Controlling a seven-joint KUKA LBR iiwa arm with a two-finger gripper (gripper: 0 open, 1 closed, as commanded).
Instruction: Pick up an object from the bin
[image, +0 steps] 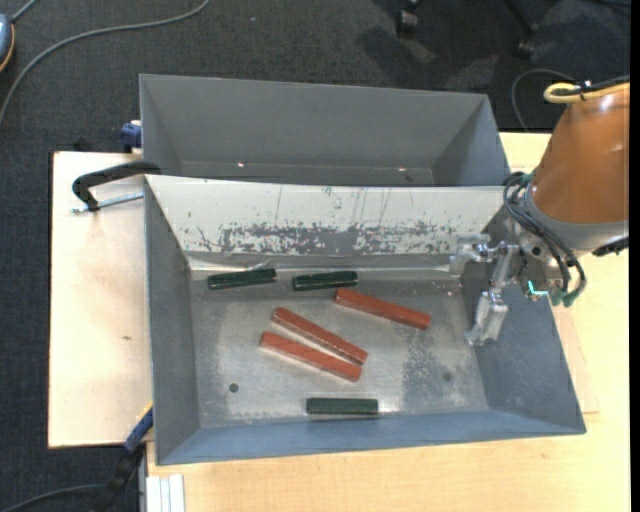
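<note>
Six short bars lie flat and spread out on the floor of the grey bin (165, 330). At the foot of the back wall, at about eleven and twelve o'clock from the floor's middle, the left green bar (241, 280) and the middle green bar (324, 281) lie end to end with a gap between them. The front green bar (342, 406) lies alone at six o'clock, near the front wall. In the middle, the upper slanted bar (320, 335) and the lower slanted bar (310, 357), both red-brown, lie side by side and very close; I cannot tell whether they touch.

The claw (484, 332) hangs at the three o'clock end of the floor. Whether it is apart or together cannot be told. The thing closest to it is the near red-brown bar (382, 308), which lies at the claw's nine to ten o'clock and slants down toward it. Its right end is near the claw but apart from it, with bare floor between.

The sloping right wall is just beside the claw at its three o'clock, and the back wall is near at twelve. Open, speckled floor spreads from its six to its eight o'clock.
</note>
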